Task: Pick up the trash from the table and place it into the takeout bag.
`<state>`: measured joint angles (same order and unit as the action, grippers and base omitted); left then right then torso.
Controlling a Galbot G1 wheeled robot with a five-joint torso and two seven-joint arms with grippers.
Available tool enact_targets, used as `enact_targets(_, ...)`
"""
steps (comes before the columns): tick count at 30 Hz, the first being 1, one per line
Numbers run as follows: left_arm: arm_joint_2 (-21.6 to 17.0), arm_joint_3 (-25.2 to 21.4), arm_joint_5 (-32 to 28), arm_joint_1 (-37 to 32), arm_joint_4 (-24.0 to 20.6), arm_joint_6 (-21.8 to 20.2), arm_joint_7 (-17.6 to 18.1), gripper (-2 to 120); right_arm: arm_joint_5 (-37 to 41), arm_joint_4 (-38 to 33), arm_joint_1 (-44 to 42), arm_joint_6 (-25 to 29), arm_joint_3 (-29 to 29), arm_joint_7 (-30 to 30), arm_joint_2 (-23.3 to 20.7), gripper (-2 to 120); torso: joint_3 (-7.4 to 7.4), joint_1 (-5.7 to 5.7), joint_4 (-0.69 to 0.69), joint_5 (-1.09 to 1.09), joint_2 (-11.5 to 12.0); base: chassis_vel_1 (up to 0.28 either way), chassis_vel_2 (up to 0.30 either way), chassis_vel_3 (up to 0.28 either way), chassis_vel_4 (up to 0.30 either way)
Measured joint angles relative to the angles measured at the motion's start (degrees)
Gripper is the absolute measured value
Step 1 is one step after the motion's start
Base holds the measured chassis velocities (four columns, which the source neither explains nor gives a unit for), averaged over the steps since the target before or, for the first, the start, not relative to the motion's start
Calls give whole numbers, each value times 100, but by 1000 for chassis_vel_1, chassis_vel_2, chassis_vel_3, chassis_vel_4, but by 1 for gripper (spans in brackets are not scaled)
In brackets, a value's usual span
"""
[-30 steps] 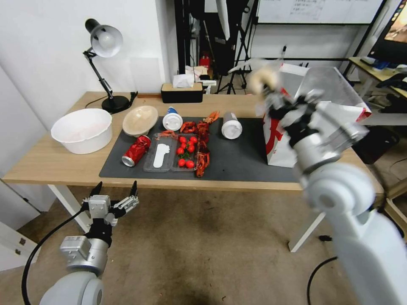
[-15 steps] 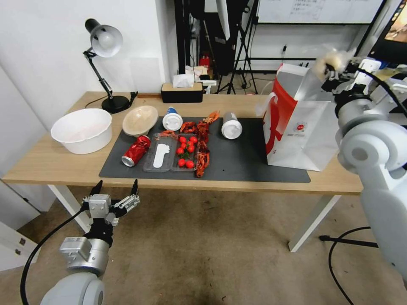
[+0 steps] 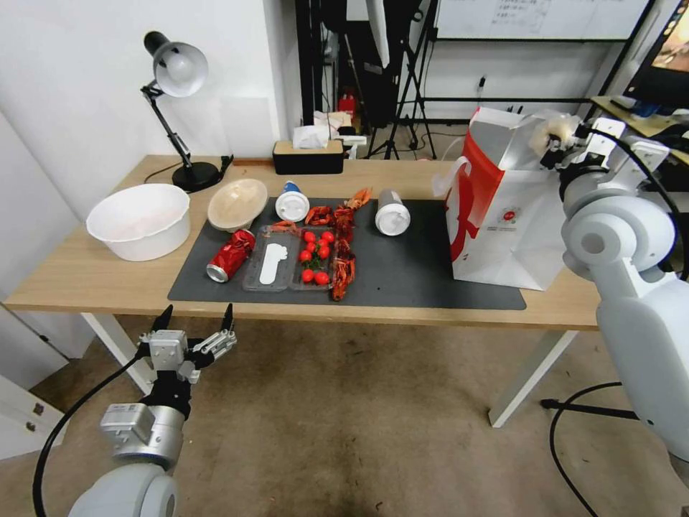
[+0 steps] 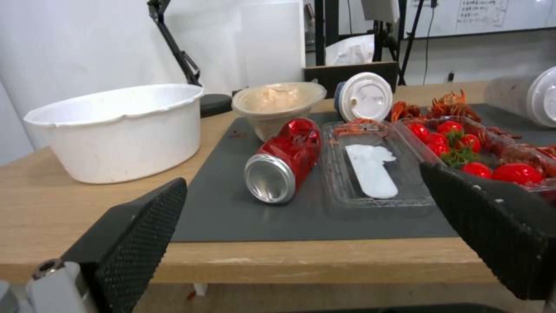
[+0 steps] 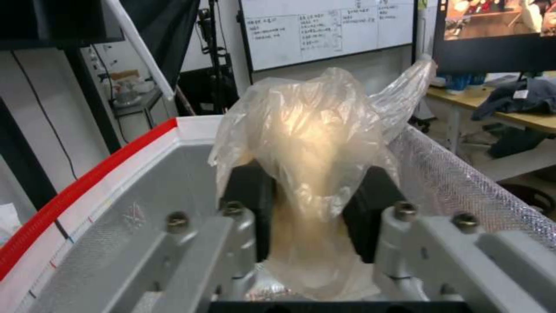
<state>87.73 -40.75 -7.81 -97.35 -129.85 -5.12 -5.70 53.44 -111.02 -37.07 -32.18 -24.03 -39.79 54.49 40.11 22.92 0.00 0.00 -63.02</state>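
Observation:
My right gripper is starting to let go of the clear plastic bag with a pale lump, held at the open top of the takeout bag; its silvery lining shows around the gripper. On the dark mat of the table lie a crushed red can, a beige bowl, and two white-lidded cups. My left gripper hangs open in front of the table's front edge, facing the can.
A white tub and a desk lamp stand at the table's left. A clear tray holds tomatoes, with red crayfish shells beside it. A tissue box sits at the back.
My right arm swung the plastic bag from the left side of the takeout bag to over its right side, then lowered it to the bag's open top. The left arm stayed still.

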Motion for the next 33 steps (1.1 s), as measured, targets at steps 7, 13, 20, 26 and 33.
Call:
enact_targets(7,-6,14,7,31,53,4,-10,100,12,-30,-2,-11,-21,-21,-21,53,0,0,0,0,0,0,0,0,0)
enact_targets(13,-14,15,8,35,81,14,-10,100,24,-52,23,-3,-25,-31,-25,75,0,0,0,0,0,0,0,0,0)
enact_targets(20,-23,11,8,41,85,17,-11,100,466,-593,-23,777,-79,502,-102,97,0,0,1,-2,0,0,0,0,0)
enact_targets(26,-35,7,-2,38,80,18,-11,100,478,-1365,-713,1424,-163,1502,-362,100,0,-1,-1,0,-1,0,0,0,0)
enact_targets(33,-43,3,-27,33,75,28,-8,100,-152,-2012,-2041,2095,-229,2647,-553,100,-1,-1,-1,1,-2,0,0,0,0)
